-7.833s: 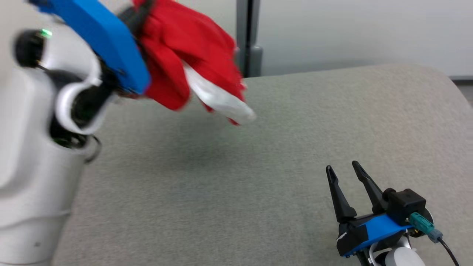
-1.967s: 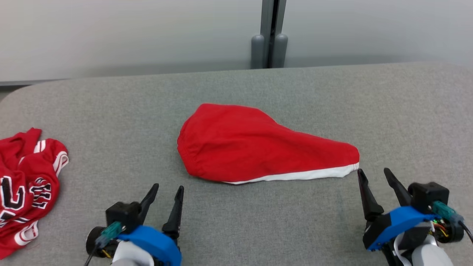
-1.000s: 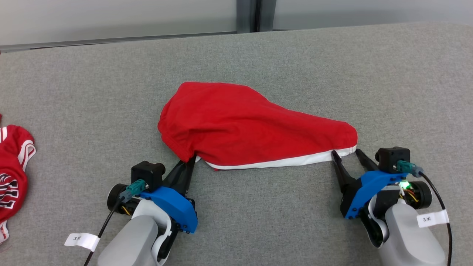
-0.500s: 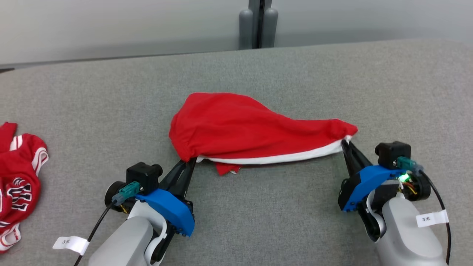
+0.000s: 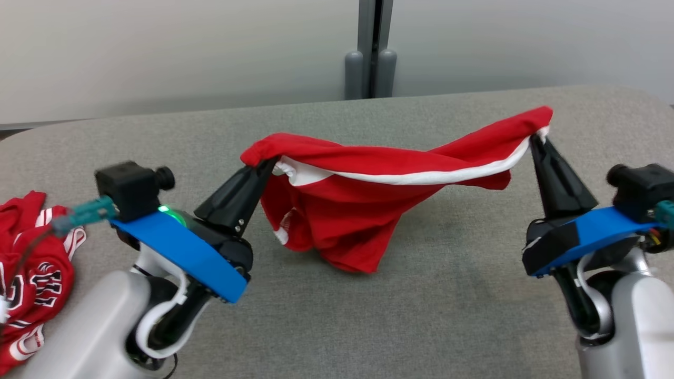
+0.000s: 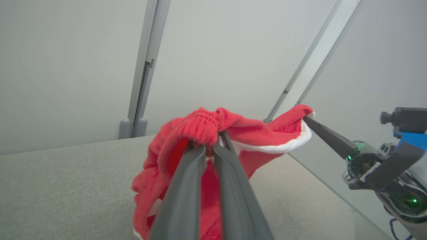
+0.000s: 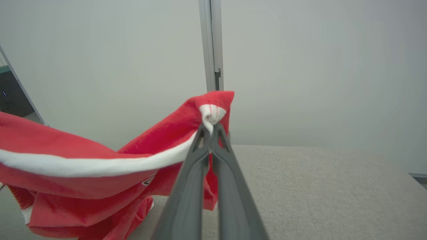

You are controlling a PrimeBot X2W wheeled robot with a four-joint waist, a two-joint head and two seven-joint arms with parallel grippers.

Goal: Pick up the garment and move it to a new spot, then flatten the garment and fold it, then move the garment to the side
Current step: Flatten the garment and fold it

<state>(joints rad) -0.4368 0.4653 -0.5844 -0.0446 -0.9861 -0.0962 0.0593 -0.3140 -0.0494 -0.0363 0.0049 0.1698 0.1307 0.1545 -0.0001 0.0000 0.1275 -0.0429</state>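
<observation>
While both my arms stand above the grey padded surface (image 5: 421, 321), my left gripper (image 5: 267, 164) is clamped on one end of the red garment (image 5: 337, 221) and my right gripper (image 5: 537, 138) is clamped on the opposite end. The garment hangs between the two grips, off the surface along its upper edge. A white band (image 5: 421, 178) runs along that edge from one grip to the other. In the head view the right grip sits higher than the left, so the upper edge slopes up toward my right. The middle of the cloth sags in loose folds. Whether its lowest fold touches the surface, I cannot tell. In the left wrist view my fingers (image 6: 186, 186) lie close together, with a ribbed red hem bunched over their tips. In the right wrist view my fingers (image 7: 190, 186) pinch a white corner of the trim at their very tips. A second red jersey (image 5: 31, 273), with white and black markings, lies crumpled at the left edge of the surface, well apart from the held garment. A grey post (image 5: 371, 52) stands against the pale wall behind.
</observation>
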